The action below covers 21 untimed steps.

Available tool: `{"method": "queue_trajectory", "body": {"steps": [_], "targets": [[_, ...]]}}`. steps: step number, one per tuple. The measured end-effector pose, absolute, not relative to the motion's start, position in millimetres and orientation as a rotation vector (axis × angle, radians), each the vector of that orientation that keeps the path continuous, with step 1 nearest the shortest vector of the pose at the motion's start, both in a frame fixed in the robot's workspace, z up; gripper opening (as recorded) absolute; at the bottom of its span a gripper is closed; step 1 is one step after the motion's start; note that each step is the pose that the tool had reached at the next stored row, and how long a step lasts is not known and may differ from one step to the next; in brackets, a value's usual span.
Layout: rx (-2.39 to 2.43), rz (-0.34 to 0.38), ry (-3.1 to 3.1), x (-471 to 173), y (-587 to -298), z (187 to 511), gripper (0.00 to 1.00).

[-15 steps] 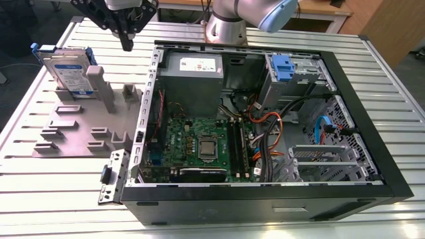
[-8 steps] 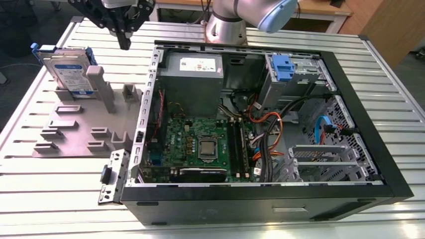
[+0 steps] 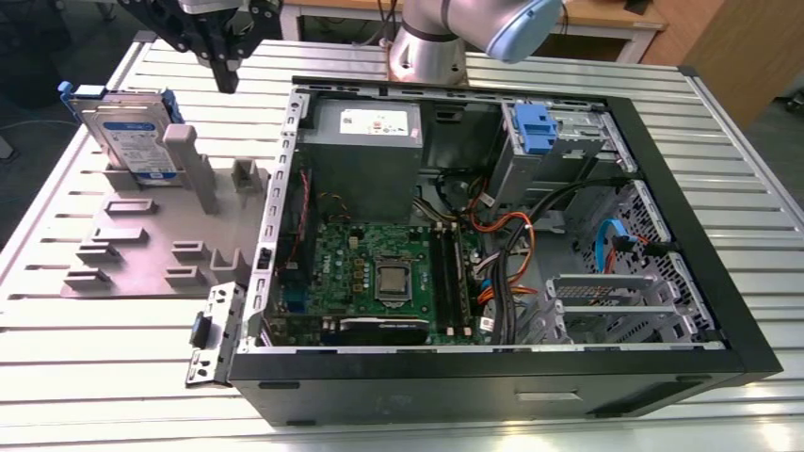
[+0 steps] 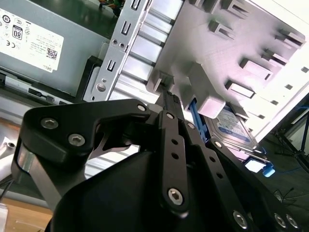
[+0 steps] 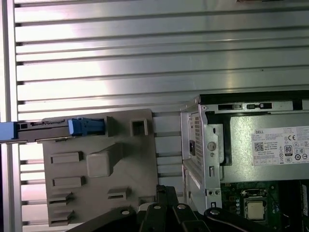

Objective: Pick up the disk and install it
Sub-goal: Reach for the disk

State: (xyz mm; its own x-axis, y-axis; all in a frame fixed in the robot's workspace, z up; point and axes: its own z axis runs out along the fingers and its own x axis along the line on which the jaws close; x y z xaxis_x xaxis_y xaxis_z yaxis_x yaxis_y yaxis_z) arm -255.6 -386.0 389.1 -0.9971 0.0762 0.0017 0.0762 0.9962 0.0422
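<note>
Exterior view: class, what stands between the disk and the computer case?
Grey upright posts of the fixture plate stand between the disk and the computer case, in the exterior view.

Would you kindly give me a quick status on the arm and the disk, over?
Gripper shut, empty, hovering above and beside disk. Disk upright on grey fixture, untouched. Nothing between them.

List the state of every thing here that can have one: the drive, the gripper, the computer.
Silver-grey hard disk in blue bracket: standing on edge in the grey plastic fixture, not gripped.
Black gripper: shut, empty, apart from the disk, towards the exterior view's right of it.
Black computer case: lying on its side, side panel off, interior exposed.
</note>
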Motion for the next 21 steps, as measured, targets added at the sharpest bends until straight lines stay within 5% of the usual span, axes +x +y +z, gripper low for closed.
{"method": "queue_trajectory", "body": {"steps": [21], "targets": [[-0.12,-0.066,-3.139,-266,-383,389,0.11]]}}
